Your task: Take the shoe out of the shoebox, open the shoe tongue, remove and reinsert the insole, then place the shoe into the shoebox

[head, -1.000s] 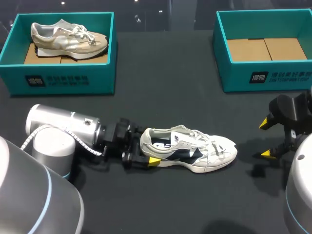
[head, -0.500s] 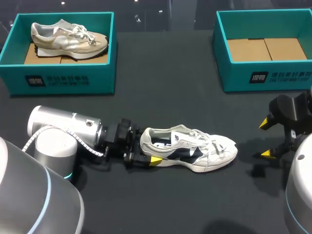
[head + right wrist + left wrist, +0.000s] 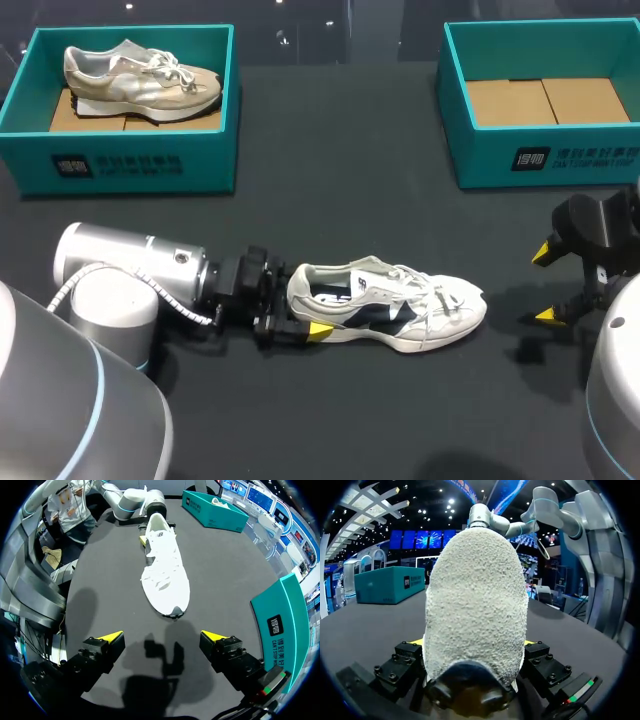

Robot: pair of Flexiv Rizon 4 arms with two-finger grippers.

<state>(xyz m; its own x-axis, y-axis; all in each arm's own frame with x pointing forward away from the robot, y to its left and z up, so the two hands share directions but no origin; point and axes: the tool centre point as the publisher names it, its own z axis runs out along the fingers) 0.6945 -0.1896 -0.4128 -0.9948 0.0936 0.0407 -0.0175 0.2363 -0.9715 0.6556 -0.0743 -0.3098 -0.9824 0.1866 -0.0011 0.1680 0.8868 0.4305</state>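
Two shoeboxes, two shoes and two pincers over one dark tabletop (image 3: 340, 150).

The left shoebox (image 3: 130, 165) holds a beige shoe (image 3: 140, 80), upright with its toe to the right. The left pincer (image 3: 308, 318) lies low over the tabletop, clamped on the heel of the white shoe (image 3: 400, 305). That shoe stands on its sole outside both boxes, its toe pointing right. The right shoebox (image 3: 540, 160) shows its cardboard floor. The right pincer (image 3: 543, 284) hangs beyond the toe, well apart from it, fingers spread wide and holding nothing.
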